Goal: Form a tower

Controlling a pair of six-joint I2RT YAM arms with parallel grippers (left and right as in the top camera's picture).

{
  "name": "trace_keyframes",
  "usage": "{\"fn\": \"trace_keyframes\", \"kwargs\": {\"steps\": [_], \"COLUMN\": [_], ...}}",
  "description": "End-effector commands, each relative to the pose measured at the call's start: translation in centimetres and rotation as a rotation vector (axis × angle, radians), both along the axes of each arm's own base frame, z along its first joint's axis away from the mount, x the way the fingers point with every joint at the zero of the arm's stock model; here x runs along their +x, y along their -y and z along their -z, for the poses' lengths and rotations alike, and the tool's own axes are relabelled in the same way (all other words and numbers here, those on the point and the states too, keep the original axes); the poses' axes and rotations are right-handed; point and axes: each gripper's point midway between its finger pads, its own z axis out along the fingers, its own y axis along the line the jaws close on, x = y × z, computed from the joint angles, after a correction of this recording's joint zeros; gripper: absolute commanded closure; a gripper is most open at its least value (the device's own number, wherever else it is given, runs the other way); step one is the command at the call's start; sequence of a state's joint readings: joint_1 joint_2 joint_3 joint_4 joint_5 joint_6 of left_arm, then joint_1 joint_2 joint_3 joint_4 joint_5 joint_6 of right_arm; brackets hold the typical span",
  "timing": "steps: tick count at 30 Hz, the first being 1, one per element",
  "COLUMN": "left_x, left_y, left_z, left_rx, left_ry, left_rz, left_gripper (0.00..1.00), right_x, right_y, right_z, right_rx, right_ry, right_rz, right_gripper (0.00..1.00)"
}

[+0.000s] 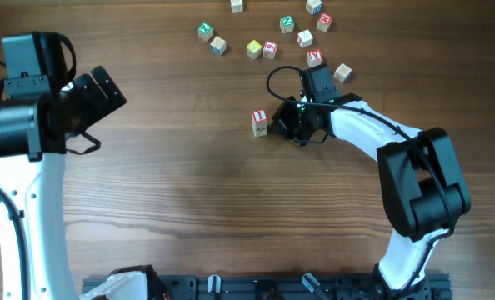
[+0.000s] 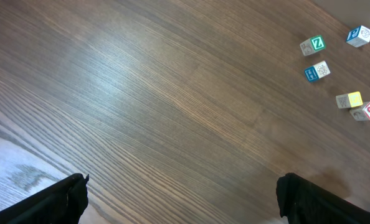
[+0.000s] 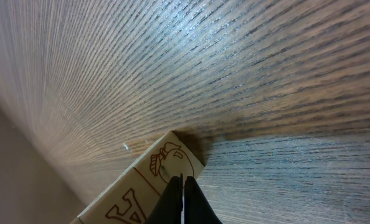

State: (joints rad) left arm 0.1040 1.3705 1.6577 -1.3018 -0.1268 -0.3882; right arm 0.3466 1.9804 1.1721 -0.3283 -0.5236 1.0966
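Narrow tower (image 1: pixel 260 122) of three tiny wooden alphabet cubes, centre frame: likely light, rigid, tippy; best gripped low, on opposite sides; right pincer (image 3: pixel 182 188) clenched empty beside it; left pincer (image 2: pixel 182 196) released.

Loose alphabet blocks (image 1: pixel 253 49): eleven. Block tower (image 1: pixel 260 122): one. Robot arms: two, namely left arm (image 1: pixel 31 192) and right arm (image 1: pixel 414 179). Wooden table (image 1: pixel 189 192): one.

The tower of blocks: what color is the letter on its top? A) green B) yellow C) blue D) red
D: from overhead, the tower shows a white top face with a red frame and a red letter.
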Motion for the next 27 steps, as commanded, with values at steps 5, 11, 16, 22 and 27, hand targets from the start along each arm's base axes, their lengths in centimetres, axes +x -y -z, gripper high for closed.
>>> {"fn": "trace_keyframes", "kwargs": {"steps": [5,11,16,22,27], "left_x": [-0.25,-0.25,-0.25,-0.25,-0.25], "left_y": [-0.19,-0.19,-0.19,-0.19,-0.19], "left_z": [-0.43,-0.43,-0.43,-0.43,-0.43], "left_rx": [0.001,0.001,0.001,0.001,0.001], "left_ry": [0.017,0.017,0.017,0.017,0.017], "left_rz": [-0.015,-0.015,-0.015,-0.015,-0.015], "left_gripper": [0.0,0.0,0.0,0.0,0.0], "right_x": [-0.9,-0.98,-1.08,-1.21,-1.35], "right_y": [-0.46,-0.54,-0.68,-0.69,-0.65], "right_z": [1.0,0.94,0.85,0.86,0.91], "right_rx": [0.017,0.023,0.033,0.034,0.033], "right_ry": [-0.045,-0.048,-0.051,-0.057,-0.064], "right_rz": [-0.014,-0.018,-0.023,-0.025,-0.024], "right_gripper": [0.96,0.96,0.96,0.96,0.96]}}
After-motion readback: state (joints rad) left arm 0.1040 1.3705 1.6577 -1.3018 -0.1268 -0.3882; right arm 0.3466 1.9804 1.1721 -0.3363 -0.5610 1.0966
